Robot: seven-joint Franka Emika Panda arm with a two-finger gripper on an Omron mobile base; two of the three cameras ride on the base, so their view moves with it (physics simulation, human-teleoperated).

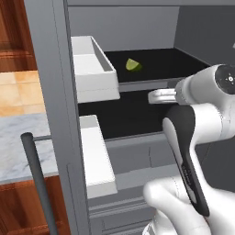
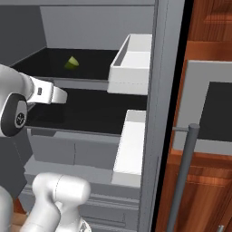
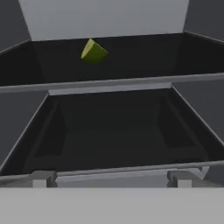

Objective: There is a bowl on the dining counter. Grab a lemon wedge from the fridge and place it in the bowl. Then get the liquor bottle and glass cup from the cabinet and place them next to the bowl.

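My hand (image 3: 109, 178) is open and holds nothing, just in front of the lower shelf (image 3: 113, 140) of the open fridge (image 1: 59, 92), and the lemon wedge (image 3: 93, 51) sits on the shelf above, far back.

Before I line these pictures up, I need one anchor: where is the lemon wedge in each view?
Left base view: lemon wedge, upper middle, on the upper fridge shelf.
Right base view: upper left, same shelf.
Hand view: top, left of centre.
Shared landmark: that shelf's grey front edge.
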